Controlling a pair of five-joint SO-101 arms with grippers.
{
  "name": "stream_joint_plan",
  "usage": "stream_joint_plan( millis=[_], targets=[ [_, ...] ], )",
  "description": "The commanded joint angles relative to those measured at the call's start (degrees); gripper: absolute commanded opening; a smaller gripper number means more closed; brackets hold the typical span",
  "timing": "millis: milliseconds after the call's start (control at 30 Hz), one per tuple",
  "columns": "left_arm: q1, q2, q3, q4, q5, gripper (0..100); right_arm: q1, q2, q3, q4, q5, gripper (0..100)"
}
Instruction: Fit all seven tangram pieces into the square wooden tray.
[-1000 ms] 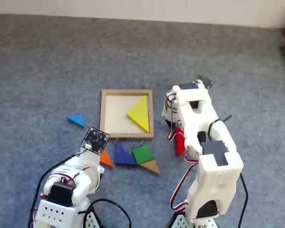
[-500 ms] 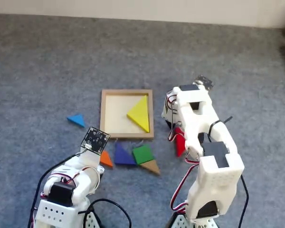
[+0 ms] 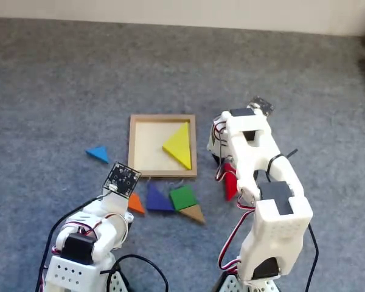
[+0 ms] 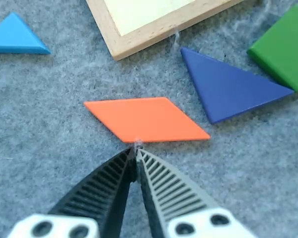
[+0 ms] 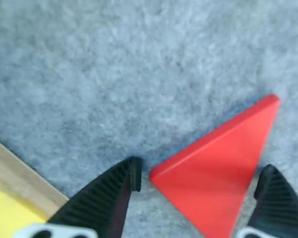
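Red triangle (image 5: 223,163) lies on the carpet (image 5: 139,74) between the right pincer's (image 5: 201,176) wide-apart jaws, seemingly touching neither.

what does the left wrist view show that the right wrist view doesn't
Left wrist view: the orange parallelogram just ahead of the shut left gripper, plus the dark blue triangle, green square and light blue triangle. Right wrist view: the red triangle between the open right gripper's fingers, and a corner of the yellow piece inside the tray. Shared: the tray's wooden rim and the grey carpet.
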Motion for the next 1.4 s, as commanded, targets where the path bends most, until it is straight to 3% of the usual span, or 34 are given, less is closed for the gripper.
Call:
stream_joint_plan(
  millis=[0, 433, 633, 1000, 1200, 1367],
  targets=[
    [0.84, -2.59, 1.19, 0.00, 0.35, 1, 1.54, -0.04, 1.54, -0.13, -0.26, 34.3],
    [0.84, -2.59, 1.19, 0.00, 0.35, 1, 4.62, -0.04, 1.54, -0.22, -0.35, 34.1],
    [0.84, -2.59, 1.19, 0.00, 0.35, 1, 4.62, -0.04, 1.45, -0.48, -0.26, 24.5],
    [0.84, -2.59, 1.19, 0.00, 0.35, 1, 4.53, -0.31, 1.45, -0.04, -0.18, 23.8],
    [0.84, -2.59, 1.19, 0.00, 0.35, 1, 3.38, -0.31, 1.10, -0.31, 5.36, 24.2],
    [0.84, -2.59, 1.19, 0.00, 0.35, 1, 0.22, -0.40, 1.01, -0.13, 5.54, 24.2]
  ],
)
